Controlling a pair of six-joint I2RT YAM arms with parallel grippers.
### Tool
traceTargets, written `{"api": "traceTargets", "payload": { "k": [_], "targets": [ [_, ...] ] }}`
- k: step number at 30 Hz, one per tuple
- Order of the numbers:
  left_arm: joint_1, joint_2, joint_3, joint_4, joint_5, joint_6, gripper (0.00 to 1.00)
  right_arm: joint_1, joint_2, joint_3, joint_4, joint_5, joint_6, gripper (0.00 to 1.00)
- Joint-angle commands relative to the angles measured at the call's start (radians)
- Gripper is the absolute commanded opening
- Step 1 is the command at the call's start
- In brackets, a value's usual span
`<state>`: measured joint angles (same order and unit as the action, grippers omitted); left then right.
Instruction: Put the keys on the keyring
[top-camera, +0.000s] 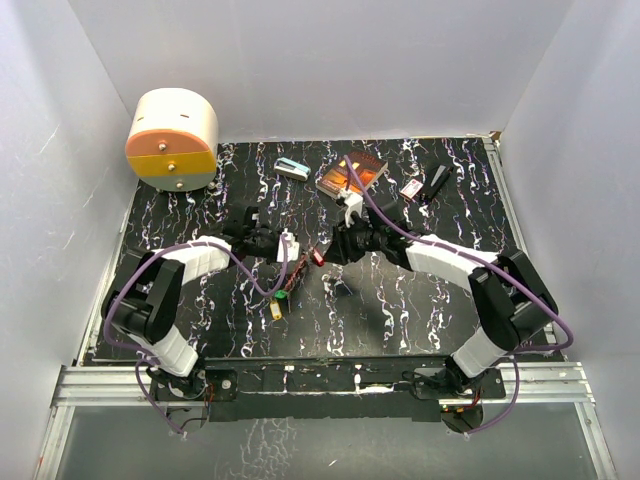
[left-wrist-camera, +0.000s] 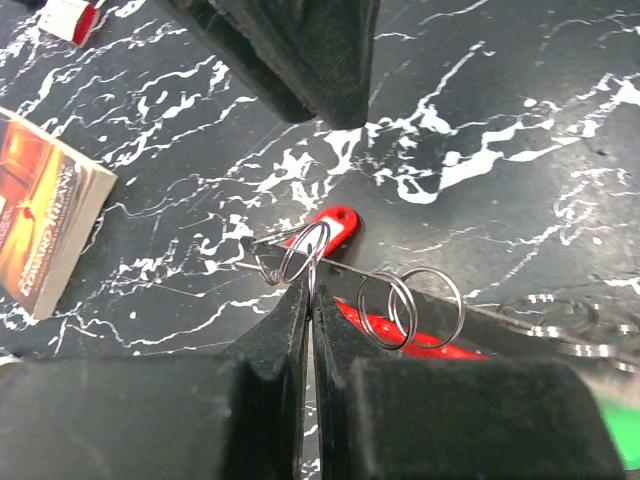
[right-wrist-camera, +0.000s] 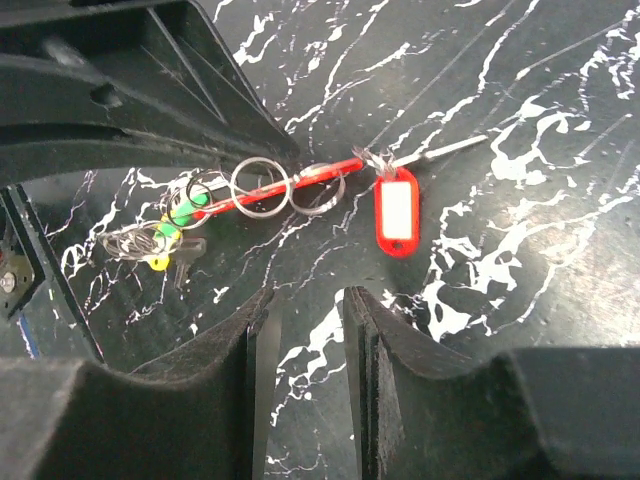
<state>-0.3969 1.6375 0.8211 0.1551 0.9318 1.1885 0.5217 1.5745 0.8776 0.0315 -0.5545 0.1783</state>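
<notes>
My left gripper (left-wrist-camera: 308, 290) is shut on a wire loop of the keyring (left-wrist-camera: 300, 250), which it holds just above the black marbled table. More steel rings (left-wrist-camera: 410, 308) hang on the same wire, with a red tag (left-wrist-camera: 335, 228) behind them. The right wrist view shows that red tag (right-wrist-camera: 397, 212) at the wire's end, and keys with green (right-wrist-camera: 185, 212) and yellow (right-wrist-camera: 158, 260) heads bunched by the left fingers. My right gripper (right-wrist-camera: 305, 300) hovers a little short of the rings, jaws apart with nothing between them. From above, both grippers (top-camera: 292, 250) (top-camera: 335, 250) meet mid-table.
A book (top-camera: 350, 175), a teal-and-white box (top-camera: 291, 168), a red-and-white box (top-camera: 411, 189) and a black object (top-camera: 436, 182) lie along the back. A round cream-and-orange container (top-camera: 172, 140) stands at the back left. White walls enclose the table.
</notes>
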Motion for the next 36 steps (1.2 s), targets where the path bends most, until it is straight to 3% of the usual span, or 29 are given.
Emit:
{"api": "traceTargets", "payload": {
  "k": [1,5,10,14,18,25,36],
  "targets": [
    [-0.005,-0.052,0.016,-0.179,0.066,0.112,0.0,0.043,-0.006,0.053,0.103,0.04,-0.017,0.36],
    [-0.005,-0.062,0.027,-0.253,0.055,0.127,0.0,0.078,-0.033,0.034,0.131,0.077,-0.01,0.38],
    [-0.006,-0.064,0.101,-0.501,0.091,0.186,0.0,0.136,-0.121,-0.074,0.225,0.134,-0.159,0.45],
    [-0.005,-0.095,0.108,-0.629,0.089,0.239,0.0,0.14,-0.177,-0.144,0.24,0.165,-0.265,0.44],
    [-0.005,-0.129,0.059,-0.604,0.079,0.235,0.0,0.168,-0.19,-0.147,0.248,0.161,-0.276,0.4],
    [-0.005,-0.146,0.038,-0.545,0.081,0.202,0.0,0.269,-0.171,-0.143,0.306,0.248,-0.298,0.43],
    [-0.005,-0.124,0.053,-0.547,0.088,0.195,0.0,0.308,-0.15,-0.132,0.32,0.238,-0.305,0.41]
  ]
}}
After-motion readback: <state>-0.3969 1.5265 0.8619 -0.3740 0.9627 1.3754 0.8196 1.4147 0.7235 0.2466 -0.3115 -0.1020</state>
